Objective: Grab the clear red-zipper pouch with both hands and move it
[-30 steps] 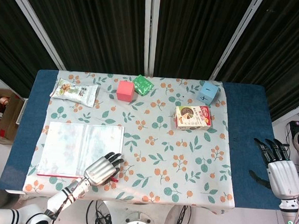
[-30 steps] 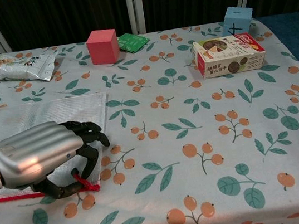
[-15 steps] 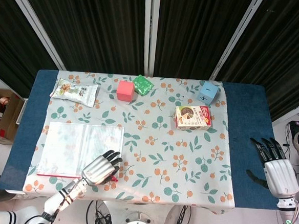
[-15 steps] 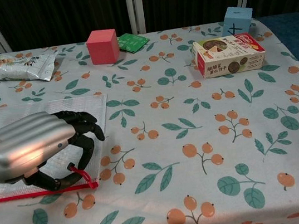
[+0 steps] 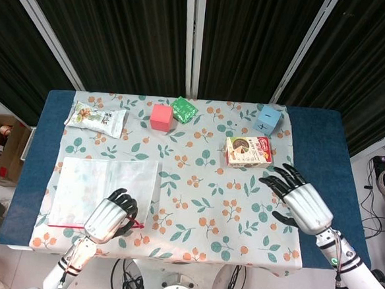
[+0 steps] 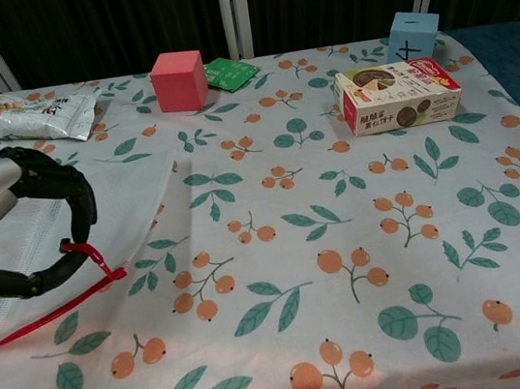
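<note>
Floral cloth (image 5: pixel 209 192): left hand (image 5: pixel 110 216) grips pouch (image 5: pixel 103 188) (labels unreadable).

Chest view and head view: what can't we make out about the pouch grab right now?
- Left hand, chest view: cut off by the left edge; only curled fingers and part of the back show.
- Pouch, head view: the near edge beside the right corner is covered by the left hand, so the grip contact is hidden.
- Right hand: outside the chest view entirely.
- Pouch contents: too faint through the clear film in either view.
</note>
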You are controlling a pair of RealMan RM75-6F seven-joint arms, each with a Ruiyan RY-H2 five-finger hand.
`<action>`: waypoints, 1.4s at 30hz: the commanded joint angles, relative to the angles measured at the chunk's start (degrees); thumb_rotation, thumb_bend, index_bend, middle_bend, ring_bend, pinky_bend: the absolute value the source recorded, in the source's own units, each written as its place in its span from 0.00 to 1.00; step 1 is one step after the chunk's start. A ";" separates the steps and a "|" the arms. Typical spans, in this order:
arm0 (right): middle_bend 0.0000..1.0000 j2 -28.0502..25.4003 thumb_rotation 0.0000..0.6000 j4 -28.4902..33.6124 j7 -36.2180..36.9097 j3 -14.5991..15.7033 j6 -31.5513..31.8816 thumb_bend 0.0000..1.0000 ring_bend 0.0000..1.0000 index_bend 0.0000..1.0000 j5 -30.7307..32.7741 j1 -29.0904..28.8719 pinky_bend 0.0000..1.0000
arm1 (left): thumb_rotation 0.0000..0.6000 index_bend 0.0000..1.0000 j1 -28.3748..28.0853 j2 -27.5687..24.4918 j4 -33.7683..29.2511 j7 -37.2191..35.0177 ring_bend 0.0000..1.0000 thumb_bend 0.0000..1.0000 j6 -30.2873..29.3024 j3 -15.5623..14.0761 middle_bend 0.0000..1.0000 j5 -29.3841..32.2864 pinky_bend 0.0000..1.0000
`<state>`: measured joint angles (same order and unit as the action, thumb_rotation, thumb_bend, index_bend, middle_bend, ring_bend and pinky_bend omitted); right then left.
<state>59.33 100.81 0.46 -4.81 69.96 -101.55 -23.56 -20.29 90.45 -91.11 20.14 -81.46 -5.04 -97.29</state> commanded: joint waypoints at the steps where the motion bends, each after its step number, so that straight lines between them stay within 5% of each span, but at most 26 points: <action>1: 0.24 -0.78 1.00 5.62 -2.00 -3.48 -9.62 0.07 0.10 0.20 2.96 -7.68 0.09 | 1.00 0.69 2.22 0.20 -1.01 1.52 0.41 0.45 -3.43 0.92 0.48 -1.10 0.33; 9: 0.23 2.27 1.00 11.71 -10.37 -9.56 -23.92 0.07 0.08 0.21 13.53 -19.58 0.08 | 1.00 0.69 4.72 -0.05 -4.00 3.94 0.47 0.45 -7.30 2.69 0.53 -1.62 0.47; 18: 0.20 13.12 1.00 10.34 -22.57 -12.05 -29.60 0.07 0.00 0.21 25.33 -29.81 0.02 | 1.00 0.71 6.52 0.04 -6.33 5.33 0.59 0.45 -9.63 4.17 0.63 -2.35 0.61; 30: 0.20 28.13 1.00 1.36 -32.23 -10.65 -27.36 0.13 0.00 0.28 34.15 -38.99 0.02 | 1.00 0.71 8.21 -1.48 -8.67 4.35 0.60 0.45 -10.66 5.41 0.64 -1.98 0.62; 42: 0.23 35.68 1.00 -5.13 -28.64 -11.67 -25.45 0.18 0.01 0.34 35.14 -42.64 0.02 | 1.00 0.72 8.71 -2.24 -9.41 3.92 0.60 0.45 -10.25 6.15 0.64 -2.60 0.62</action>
<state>94.28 96.47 -28.86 -16.34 44.35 -66.46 -65.71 -11.61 88.23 -100.48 24.05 -91.73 1.09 -99.88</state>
